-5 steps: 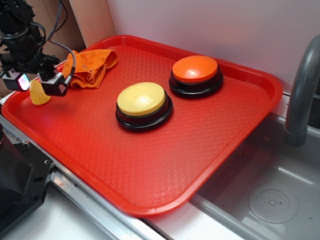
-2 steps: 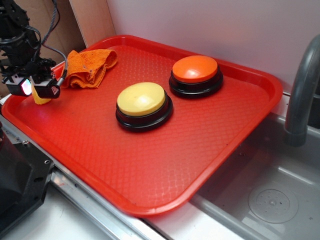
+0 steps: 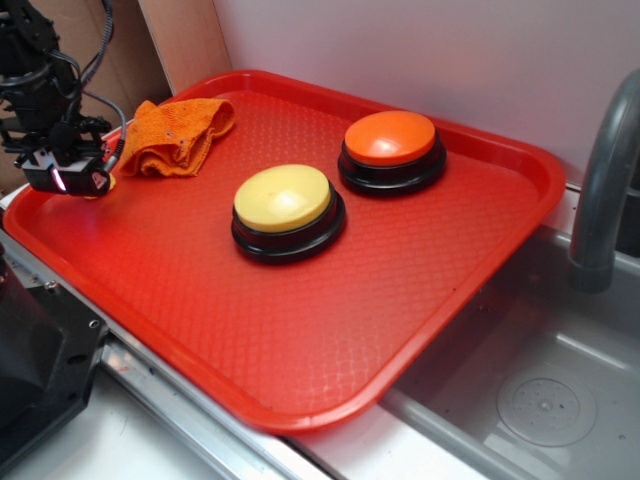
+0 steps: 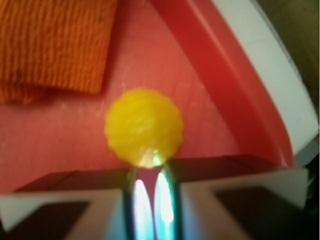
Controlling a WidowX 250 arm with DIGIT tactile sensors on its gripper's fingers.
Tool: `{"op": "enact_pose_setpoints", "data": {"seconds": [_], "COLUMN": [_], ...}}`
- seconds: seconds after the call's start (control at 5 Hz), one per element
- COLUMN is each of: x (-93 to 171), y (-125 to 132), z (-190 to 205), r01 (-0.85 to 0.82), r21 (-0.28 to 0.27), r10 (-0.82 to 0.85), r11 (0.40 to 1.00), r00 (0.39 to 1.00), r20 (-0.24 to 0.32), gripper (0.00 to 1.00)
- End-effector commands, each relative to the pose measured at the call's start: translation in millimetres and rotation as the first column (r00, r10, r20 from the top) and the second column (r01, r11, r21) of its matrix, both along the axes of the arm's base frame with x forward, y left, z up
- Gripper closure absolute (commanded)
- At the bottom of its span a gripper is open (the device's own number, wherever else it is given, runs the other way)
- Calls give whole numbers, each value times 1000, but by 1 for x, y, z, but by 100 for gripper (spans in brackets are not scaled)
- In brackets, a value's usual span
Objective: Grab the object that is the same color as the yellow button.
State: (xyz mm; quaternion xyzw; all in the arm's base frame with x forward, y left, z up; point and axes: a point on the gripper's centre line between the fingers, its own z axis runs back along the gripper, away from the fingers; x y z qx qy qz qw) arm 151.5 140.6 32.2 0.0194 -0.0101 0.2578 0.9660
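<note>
**Wrist view: corn straight below the gripper**

Wrist view shows the corn [image 4: 144, 127] end-on, its long axis upright, directly beneath the gripper [image 4: 148, 200]. The jaws are nearly clenched. Relative to the corn, the rag [image 4: 55, 45] lies just beside on one flank and the tray [image 4: 235, 75] rim rises near on the other, leaving scant room. The yellow button [image 3: 283, 198] sits well apart.

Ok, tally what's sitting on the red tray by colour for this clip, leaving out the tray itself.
Yellow: 2, the yellow button and the toy corn, mostly hidden behind the tool in the exterior view.
Orange: 2, the orange button and the cloth rag.
Total: 4.
</note>
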Motion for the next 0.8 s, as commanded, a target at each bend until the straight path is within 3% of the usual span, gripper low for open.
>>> {"op": "enact_pose_setpoints", "data": {"seconds": [0.0,0.2,0.6], "x": [-4,6,14], "y": [0,7,13], "z": [81,74,34], "r01": [74,138,261], "r21": [-79,-55,-8], "r10": [-63,-127,-259], "r11": [994,989,965], "r00": [988,979,960], "r20": [142,162,105], "gripper": [0,0,0]}}
